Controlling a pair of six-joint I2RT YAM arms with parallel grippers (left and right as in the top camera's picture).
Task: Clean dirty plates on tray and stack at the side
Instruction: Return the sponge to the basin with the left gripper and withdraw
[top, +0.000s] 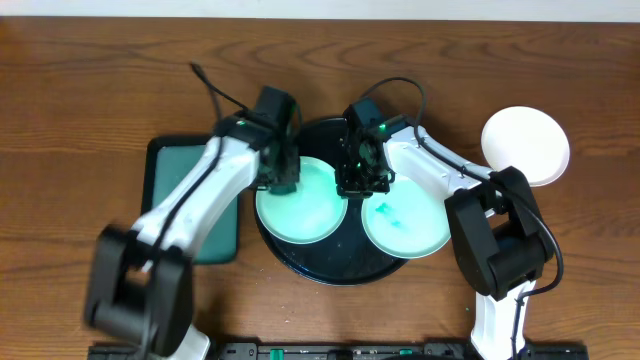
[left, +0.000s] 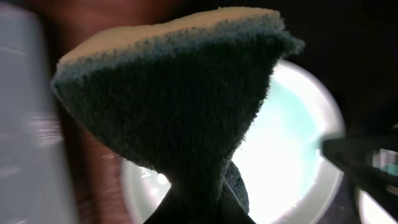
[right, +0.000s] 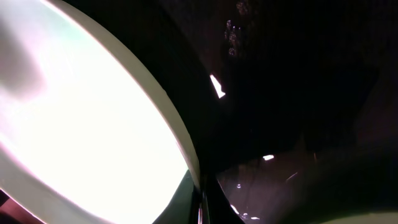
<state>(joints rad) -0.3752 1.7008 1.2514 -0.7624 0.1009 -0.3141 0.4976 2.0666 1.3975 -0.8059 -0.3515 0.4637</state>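
One sponge (left: 180, 93) clamped in left gripper (top: 282, 178), right gripper (top: 360, 183) pinching mint plate (top: 300, 212), three plates (top: 525, 145)

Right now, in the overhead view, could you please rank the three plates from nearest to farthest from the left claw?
1. left mint plate, directly under the left claw.
2. smeared mint plate, at the right edge of the tray.
3. white plate, off the tray, far right.

Over the tray (top: 335, 268), the left gripper (top: 283, 178) and right gripper (top: 362, 183) are partly hiding the far rim of the left mint plate (top: 300, 212). Left wrist view: the sponge (left: 174, 93) is blocking part of that plate, its pinched end running off the bottom edge. Right wrist view: glare is washing out the plate's surface; fingers are sitting nearly out of frame, grip unreadable.
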